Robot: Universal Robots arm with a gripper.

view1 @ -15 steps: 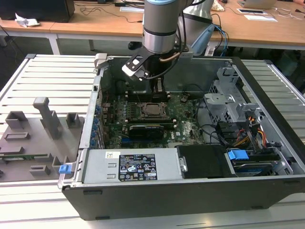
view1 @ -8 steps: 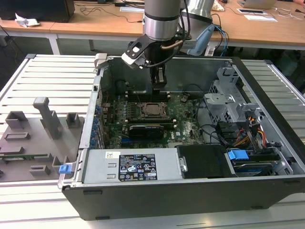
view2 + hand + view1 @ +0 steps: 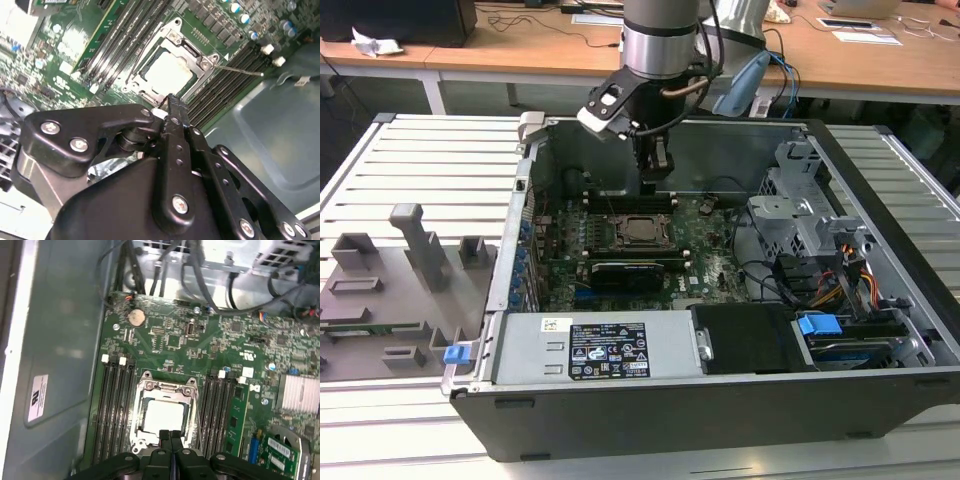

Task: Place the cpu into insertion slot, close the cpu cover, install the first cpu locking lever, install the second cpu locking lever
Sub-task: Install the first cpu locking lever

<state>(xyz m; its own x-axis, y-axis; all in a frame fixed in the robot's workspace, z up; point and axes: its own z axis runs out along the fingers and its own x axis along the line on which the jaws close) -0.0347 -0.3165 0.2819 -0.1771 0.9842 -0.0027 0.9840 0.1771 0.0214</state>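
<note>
Presently, an open computer case [image 3: 650, 410] is laid on a slatted tabletop [image 3: 430, 150], with a grey fixture tray [image 3: 410, 260] at the exterior view's left. Memory slots [image 3: 114, 405] are ranged on both sides of the insertion slot [image 3: 139, 442], and cables [image 3: 200, 275] are draped beyond the board. The cpu [image 3: 162, 415] is seated silver face up in the slot, framed by the cpu cover [image 3: 165, 386], which is lowered around it. A thin locking lever [image 3: 240, 70] is seen jutting from one socket corner across the memory slots. The gripper [image 3: 170, 434] is held over the socket's edge, just beside the cpu; its fingers are pressed together and nothing is gripped.
</note>
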